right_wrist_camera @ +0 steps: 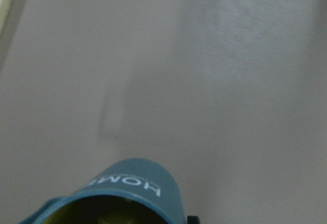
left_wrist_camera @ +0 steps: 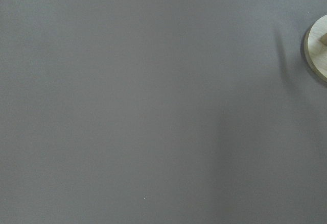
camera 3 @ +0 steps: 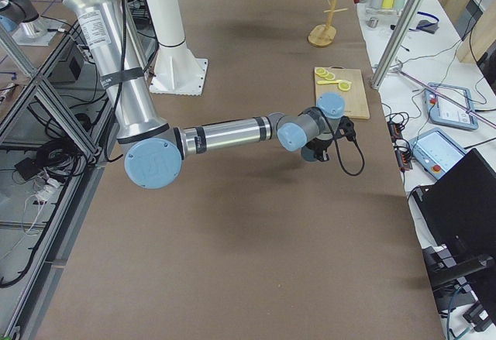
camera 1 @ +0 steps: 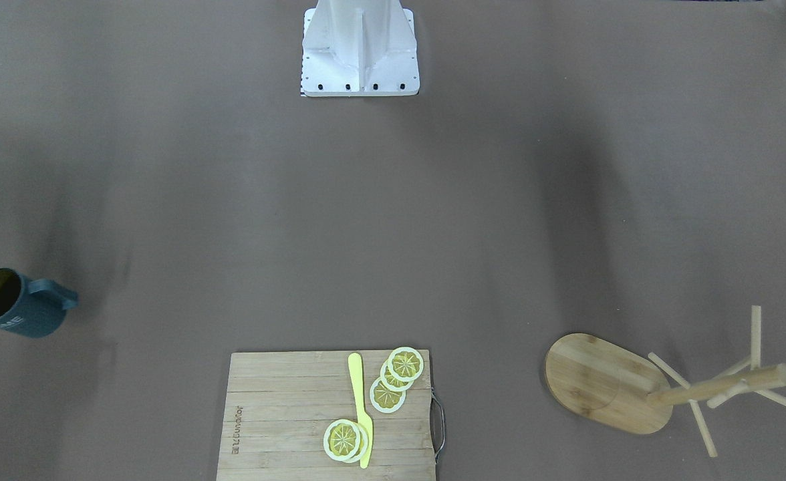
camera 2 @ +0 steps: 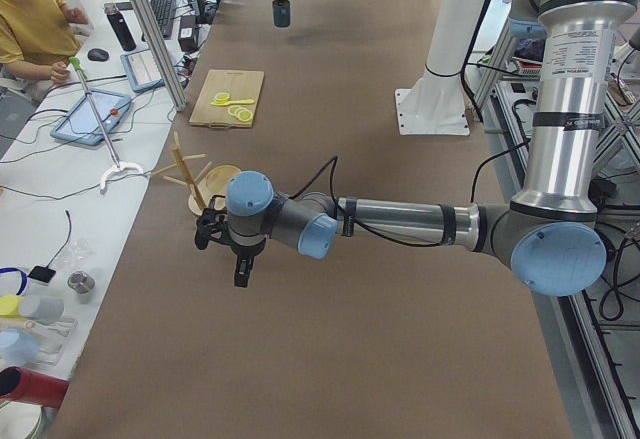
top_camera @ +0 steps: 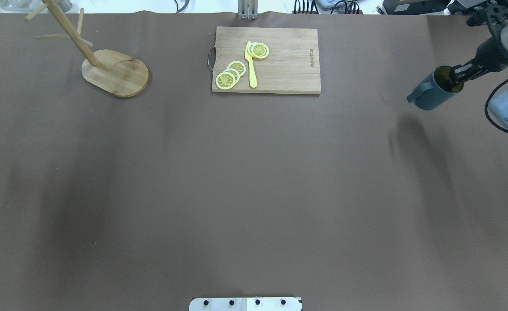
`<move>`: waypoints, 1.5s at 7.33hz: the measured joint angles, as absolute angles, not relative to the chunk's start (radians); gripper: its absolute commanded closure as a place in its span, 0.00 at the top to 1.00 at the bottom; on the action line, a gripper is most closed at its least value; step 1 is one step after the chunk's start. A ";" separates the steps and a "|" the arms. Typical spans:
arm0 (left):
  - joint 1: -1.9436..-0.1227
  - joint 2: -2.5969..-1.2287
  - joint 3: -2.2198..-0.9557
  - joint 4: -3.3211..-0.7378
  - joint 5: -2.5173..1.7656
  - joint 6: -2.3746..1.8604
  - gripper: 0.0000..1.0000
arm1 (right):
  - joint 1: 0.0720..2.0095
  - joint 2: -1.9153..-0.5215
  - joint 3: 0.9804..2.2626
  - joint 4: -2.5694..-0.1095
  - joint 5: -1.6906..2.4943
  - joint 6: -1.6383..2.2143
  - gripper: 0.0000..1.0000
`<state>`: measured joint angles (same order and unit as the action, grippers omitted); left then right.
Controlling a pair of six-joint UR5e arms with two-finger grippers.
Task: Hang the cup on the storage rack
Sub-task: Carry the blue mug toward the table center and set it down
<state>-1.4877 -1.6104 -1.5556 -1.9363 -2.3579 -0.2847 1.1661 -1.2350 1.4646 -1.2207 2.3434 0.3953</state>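
- At the table's right end, toward its far edge: the cup [top_camera: 431, 93], dark blue-grey with a yellow-olive inside and white "HOME" on its side (the lettering reads in the right wrist view). It is tilted, with the handle toward the table's middle. It is held clear of the surface, and its shadow lies apart from it on the cover.
- right gripper [top_camera: 456, 79]: clamped on the cup's rim, with a dark finger showing across the mouth.
- storage rack [top_camera: 116, 72]: light wood with an oval base, a round post and thin angled pegs. It stands upright in the far left corner, well apart from the cup.
- left gripper [camera 2: 240, 267]: seen only in the exterior left view. It points down and hangs above the table near the storage rack. Whether its fingers are spread or pressed together cannot be told.
- cutting board [top_camera: 288, 65]: rectangular and wooden, at the far edge between the storage rack and the cup. Its metal handle is on the rack's side.
- lemon slices [top_camera: 226, 80]: on the cutting board in two overlapping groups.
- yellow knife [top_camera: 251, 69]: flat on the cutting board, lying between the slice groups and touching them.
- table [top_camera: 254, 181]: under a brown cover.
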 measured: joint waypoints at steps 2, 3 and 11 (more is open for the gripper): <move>-1.487 -1.599 -1.537 -1.962 -2.359 -0.291 0.99 | 1.005 -1.142 1.572 -1.259 2.267 0.674 0.00; -1.487 -1.600 -1.528 -1.964 -2.358 -0.300 0.99 | 0.916 -1.087 1.622 -1.301 2.202 0.831 0.00; -1.483 -1.610 -1.548 -1.997 -2.358 -0.467 0.99 | 0.482 -0.906 1.667 -1.449 1.856 1.340 0.00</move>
<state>-1.4834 -1.6096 -1.5481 -1.9971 -2.3584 -0.4674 0.4824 -0.9057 1.6669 -1.4491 1.8555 1.3399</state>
